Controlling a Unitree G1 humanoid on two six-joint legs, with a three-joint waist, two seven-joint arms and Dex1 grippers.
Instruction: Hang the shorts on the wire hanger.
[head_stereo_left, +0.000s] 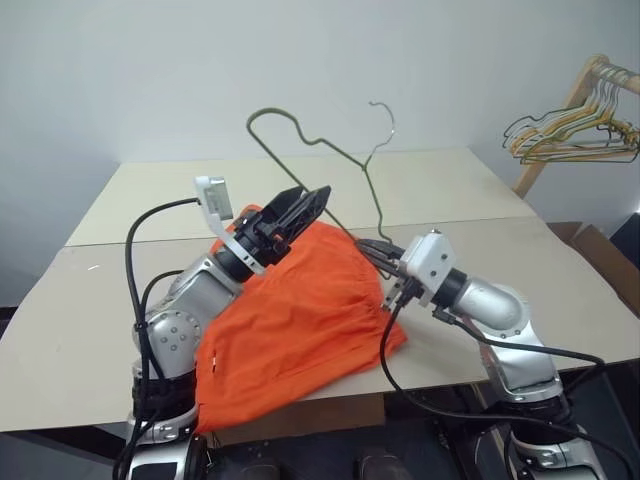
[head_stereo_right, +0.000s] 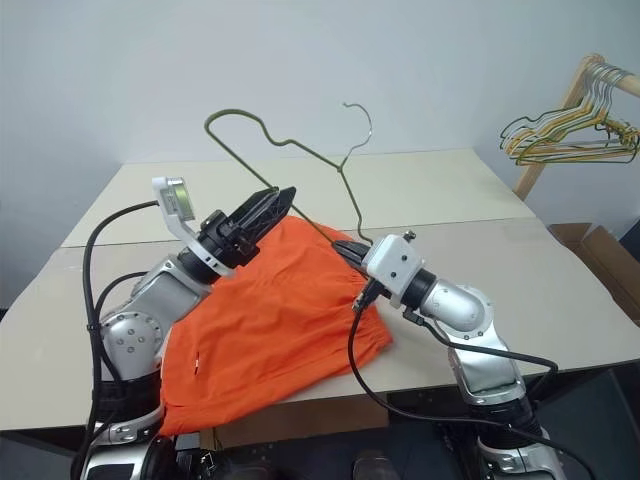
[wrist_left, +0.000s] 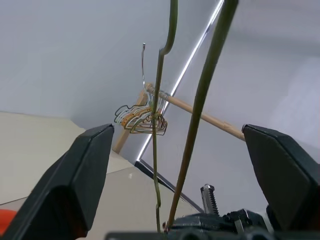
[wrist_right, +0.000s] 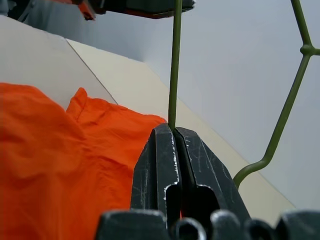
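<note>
The bright orange fabric shorts (head_stereo_left: 300, 320) lie spread on the pale beige table (head_stereo_left: 80, 330), one end drooping over the table's near edge; their far part is hidden behind the left arm. Above the shorts the thin grey-green wire hanger (head_stereo_left: 300, 130) stands nearly upright in the air, its curved hook at the top. The right gripper (wrist_right: 175, 131) is clamped on the wire hanger's lower wire, its two black fingers pressed together on it just above the shorts; where the wire passes below the fingers cannot be made out. The left gripper (head_stereo_left: 303, 207) hovers over the far side of the shorts with its black fingers (wrist_left: 75, 175) spread wide apart, two of the hanger's wires running up between them without touching either finger. Well beyond the shorts, off the table's far right corner, a bunch of yellow and green wire hangers (head_stereo_left: 575, 135) hangs on a wooden rack (head_stereo_left: 580, 95), which is cut off by the picture's edge.
</note>
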